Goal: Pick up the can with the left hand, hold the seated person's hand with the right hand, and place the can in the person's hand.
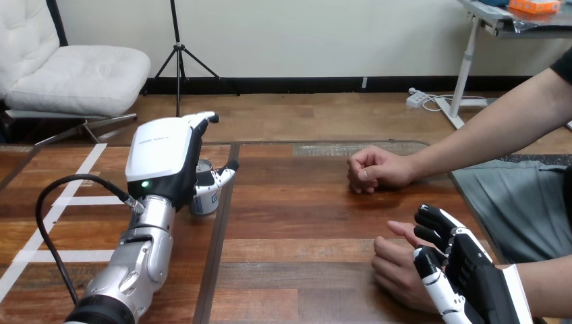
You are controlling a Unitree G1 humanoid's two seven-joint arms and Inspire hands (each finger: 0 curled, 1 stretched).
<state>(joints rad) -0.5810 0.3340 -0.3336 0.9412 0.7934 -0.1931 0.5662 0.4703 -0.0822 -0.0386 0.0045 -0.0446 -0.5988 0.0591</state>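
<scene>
Worktop (297, 223) open mid-span, can (204, 197) by open left hand (165, 158)

Worktop wood lies bare across its middle, from the seam at the left to the right edge, where a person's arms reach in. The far hand (373, 169) rests closed near the far edge. The near hand (396, 264) lies by the front edge, touching the right hand (465, 266), which sits over its wrist side; I cannot tell whether that hand grips. The left hand is open beside the can, which is upright beside the seam.
</scene>
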